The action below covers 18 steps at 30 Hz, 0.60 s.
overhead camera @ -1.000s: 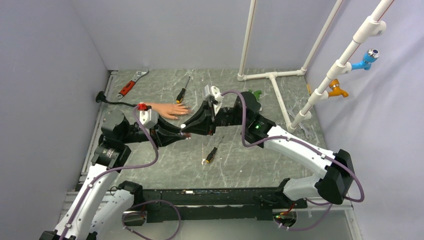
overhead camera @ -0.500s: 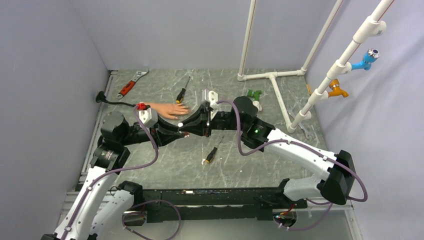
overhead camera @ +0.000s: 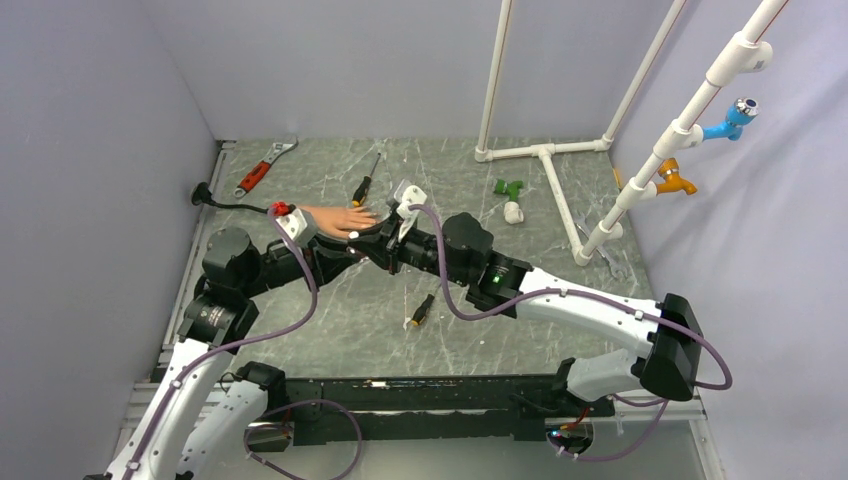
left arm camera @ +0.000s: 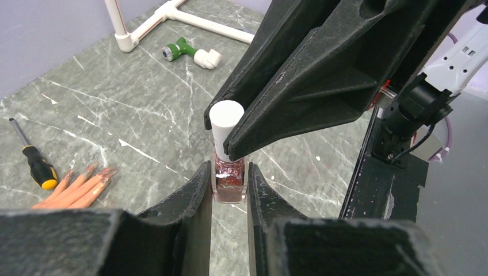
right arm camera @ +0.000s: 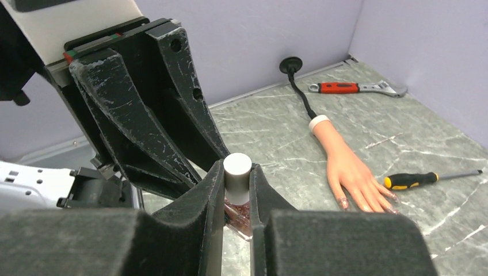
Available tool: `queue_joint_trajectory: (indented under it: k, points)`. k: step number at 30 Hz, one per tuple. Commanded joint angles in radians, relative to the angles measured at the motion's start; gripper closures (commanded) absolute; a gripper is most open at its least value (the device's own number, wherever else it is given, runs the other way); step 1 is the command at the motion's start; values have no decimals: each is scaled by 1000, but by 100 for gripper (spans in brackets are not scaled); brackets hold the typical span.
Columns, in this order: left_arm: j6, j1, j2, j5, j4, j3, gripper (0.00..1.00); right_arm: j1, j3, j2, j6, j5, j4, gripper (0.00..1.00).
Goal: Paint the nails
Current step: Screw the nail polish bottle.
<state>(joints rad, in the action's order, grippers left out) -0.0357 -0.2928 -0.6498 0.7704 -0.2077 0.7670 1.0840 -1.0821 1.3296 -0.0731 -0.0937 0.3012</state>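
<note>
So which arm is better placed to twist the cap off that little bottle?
Right. The right hand is shut on the white cap, while the left hand clamps the glass bottle below, steadying it.

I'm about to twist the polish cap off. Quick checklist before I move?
1. Left gripper shut on bottle: ok.
2. Right gripper shut on white cap: ok.
3. Cap loosened: cannot tell.
4. Mannequin hand flat on table, nails facing up: ok.
5. Room beside the fingertips: not ok, screwdriver lies close beside them.
</note>
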Motion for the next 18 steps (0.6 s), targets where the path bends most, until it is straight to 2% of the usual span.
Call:
queue_joint_trajectory:
  k: [1,4,13,18]
  points:
    - [24,2,13,-74,71,22,100,13,8,6,-59,119,-20,90]
    - [23,1,15,-91,62,22,100,14,-2,13,-69,124,-22,82]
    - [62,2,1,-100,44,29,100,13,-19,-14,-87,99,-21,44]
    - [66,0,-10,-98,32,35,100,4,3,-76,-74,67,-54,32]
